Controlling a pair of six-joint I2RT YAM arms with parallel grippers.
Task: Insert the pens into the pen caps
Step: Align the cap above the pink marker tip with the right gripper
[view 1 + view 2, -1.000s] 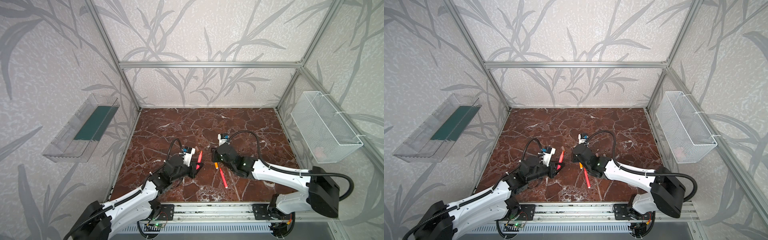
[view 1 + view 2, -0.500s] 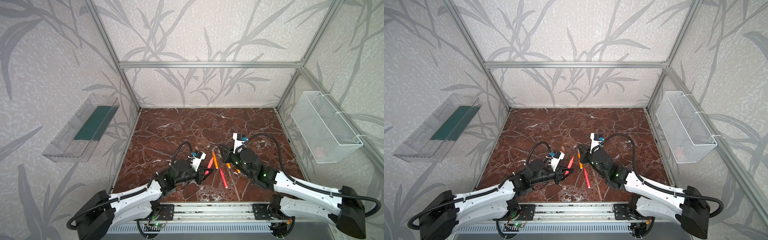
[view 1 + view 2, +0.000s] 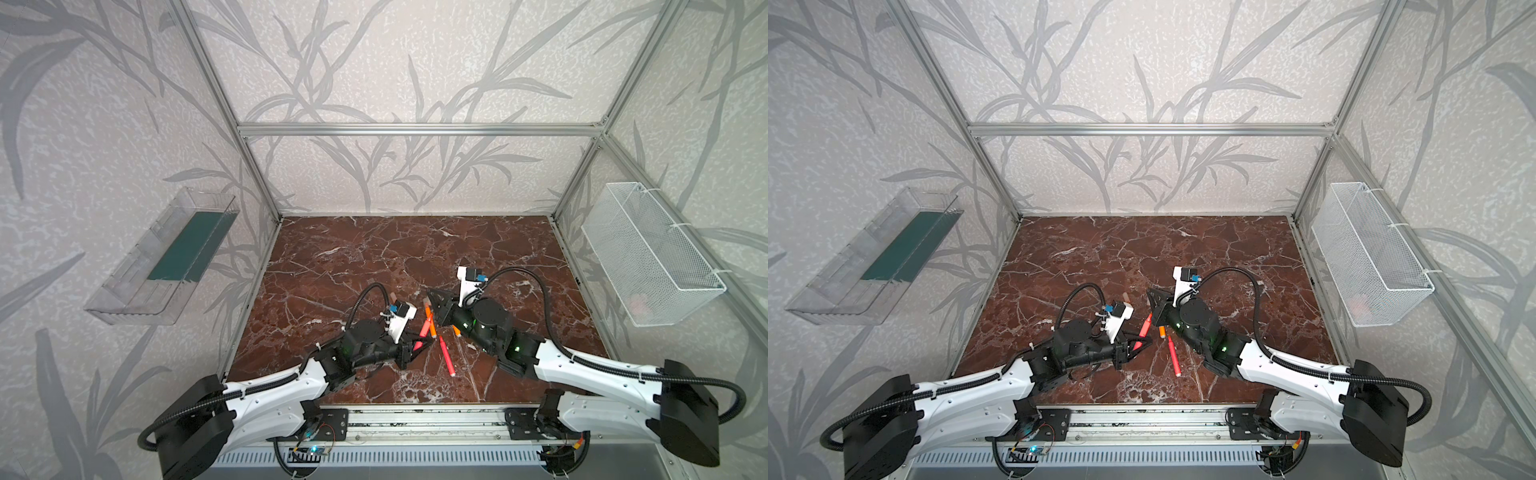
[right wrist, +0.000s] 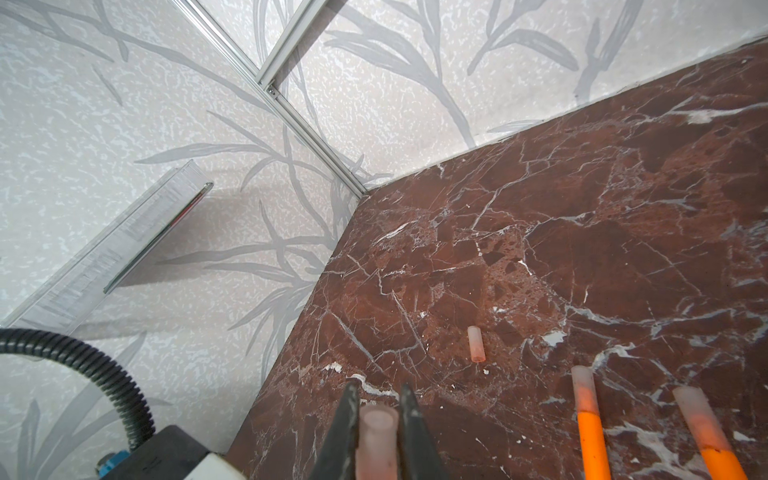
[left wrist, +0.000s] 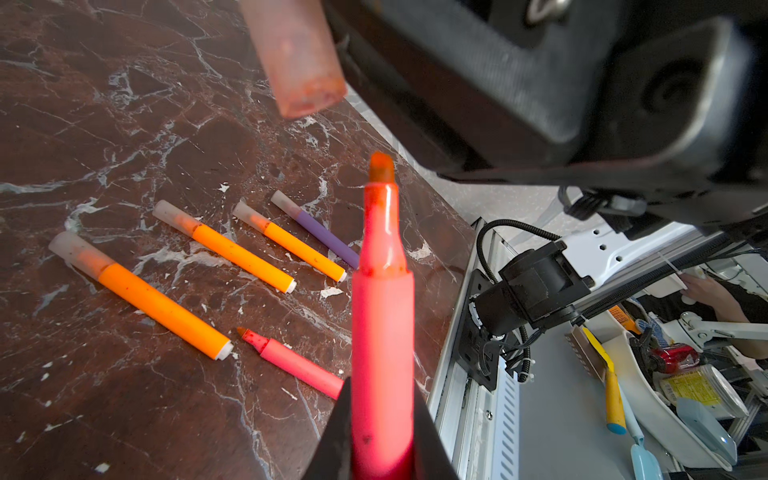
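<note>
My left gripper point(image 5: 380, 386) is shut on a red-pink pen point(image 5: 382, 311) whose bare orange-stained tip points at a pen cap point(image 5: 295, 58). My right gripper point(image 4: 376, 392) is shut on that translucent cap point(image 4: 376, 436). A short gap separates the tip from the cap's open end. In both top views the grippers point(image 3: 422, 345) point(image 3: 432, 297) face each other above the table's front middle. Another red-pink pen point(image 5: 295, 361) lies uncapped on the marble. A loose cap point(image 4: 476, 344) lies farther out.
Three capped orange pens point(image 5: 145, 295) point(image 5: 232, 249) point(image 5: 295, 243) and a capped purple pen point(image 5: 320, 230) lie side by side under the grippers. A clear bin point(image 3: 166, 262) hangs on the left wall and a wire basket point(image 3: 648, 253) on the right wall. A metal rail point(image 3: 415, 419) runs along the front edge.
Both arms have moved so that the grippers are now closer together. The left gripper has turned with its pen towards the cap, and the right gripper has lifted the cap off the table.
</note>
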